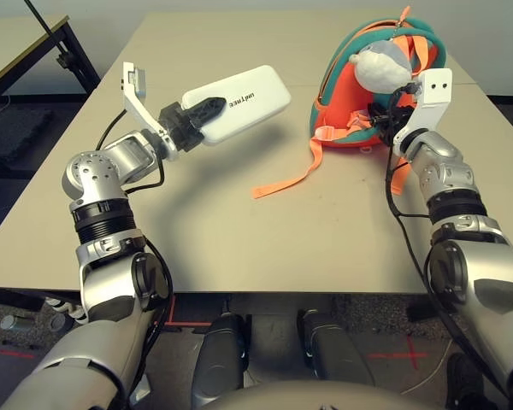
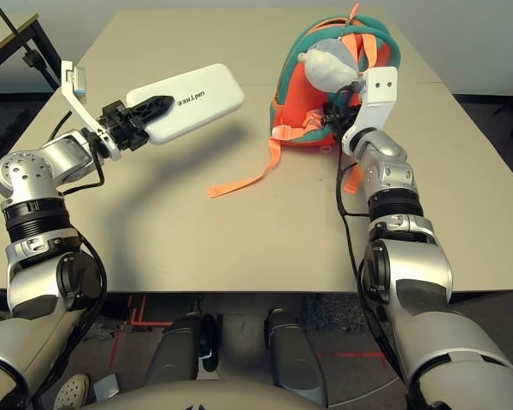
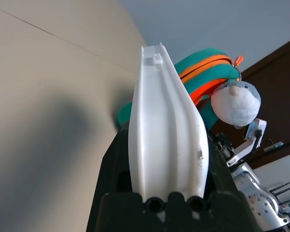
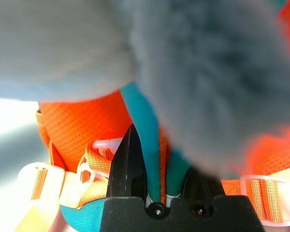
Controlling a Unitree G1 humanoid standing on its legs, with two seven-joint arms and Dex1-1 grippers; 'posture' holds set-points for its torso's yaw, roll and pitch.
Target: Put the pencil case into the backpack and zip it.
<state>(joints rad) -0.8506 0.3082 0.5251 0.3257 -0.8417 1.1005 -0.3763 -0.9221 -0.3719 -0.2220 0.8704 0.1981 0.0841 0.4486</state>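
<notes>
1. Beige tabletop [image 1: 239, 239] fills the scene, with a dark floor beyond it and a second table's corner at about ten o'clock.

2. Nearest in, at nine o'clock, the left gripper [image 1: 207, 114] is clamped on one short end of the pencil case [image 1: 239, 102], holding the white case in the air above the table, its free end aimed toward two o'clock at the bag.

3. Across at two o'clock, the right gripper [image 4: 157, 186] is pressed against the backpack [image 1: 346, 107]; the wrist view shows its black fingers [image 4: 129, 166] pinched on a strip of teal trim [image 4: 146, 140], just under the grey plush toy [image 1: 383, 67].

4. Farthest out, the backpack stands near the table's far side, one pale orange strap [image 1: 292, 178] trailing toward eight o'clock.

5. The step in hand looks like opening the bag's mouth for the case. To do it well, the right gripper should keep a firm pinch and draw the trim away from the body, so a real gap shows.

6. The case should wait until that gap is plain, then go in narrow end first, clear of the plush toy and the loose strap.

7. The risk: the light bag may slide or tip if the pull is sharp, so slow and steady wins.
</notes>
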